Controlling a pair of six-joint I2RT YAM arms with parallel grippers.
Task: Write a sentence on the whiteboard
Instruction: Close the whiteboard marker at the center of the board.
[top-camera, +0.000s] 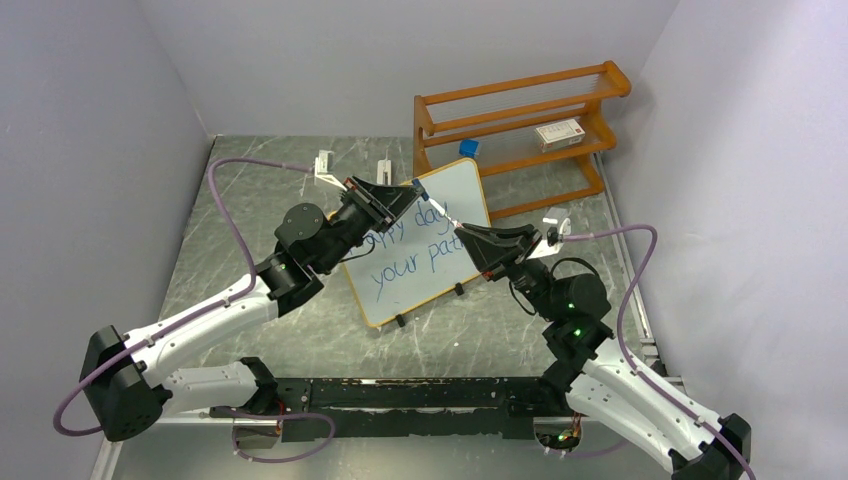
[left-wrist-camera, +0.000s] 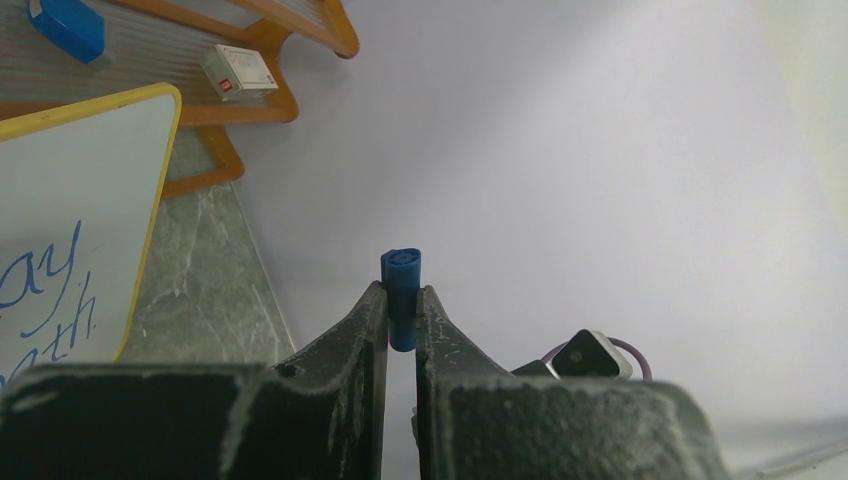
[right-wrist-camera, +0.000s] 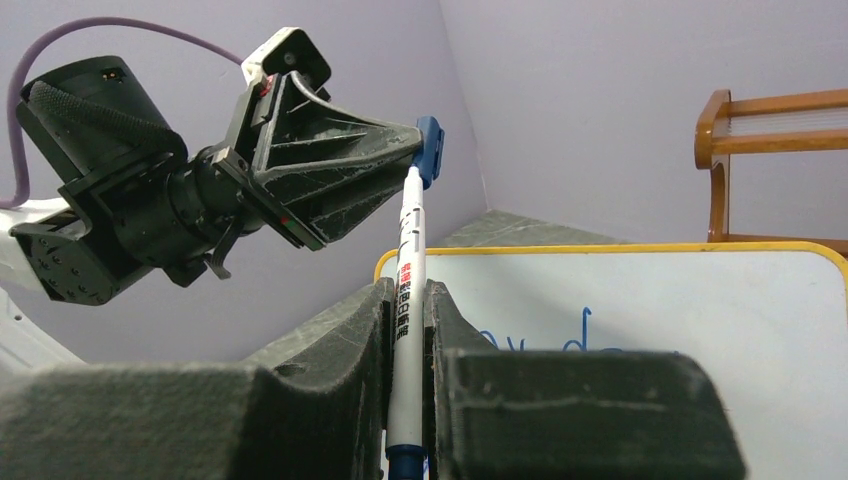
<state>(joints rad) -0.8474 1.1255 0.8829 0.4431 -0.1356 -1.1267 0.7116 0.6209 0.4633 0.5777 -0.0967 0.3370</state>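
Observation:
The whiteboard (top-camera: 460, 190) stands tilted at the table's middle, with a yellowish frame. The blue sentence (top-camera: 415, 248) reads "…ppy day / your pat…", and both grippers hide its ends. My right gripper (top-camera: 462, 232) is shut on a white marker (right-wrist-camera: 410, 250) in front of the board (right-wrist-camera: 650, 300). My left gripper (top-camera: 410, 188) is shut on the marker's blue cap (left-wrist-camera: 402, 295), which sits over the marker's far end (right-wrist-camera: 430, 150). The two grippers face each other along the marker, above the board. The board's corner and some blue letters show in the left wrist view (left-wrist-camera: 70, 200).
An orange wooden shelf rack (top-camera: 520, 120) stands behind the board, holding a white box (top-camera: 560, 132) and a blue block (top-camera: 469, 147). One small white thing lies at the back of the table. Grey walls close in on three sides.

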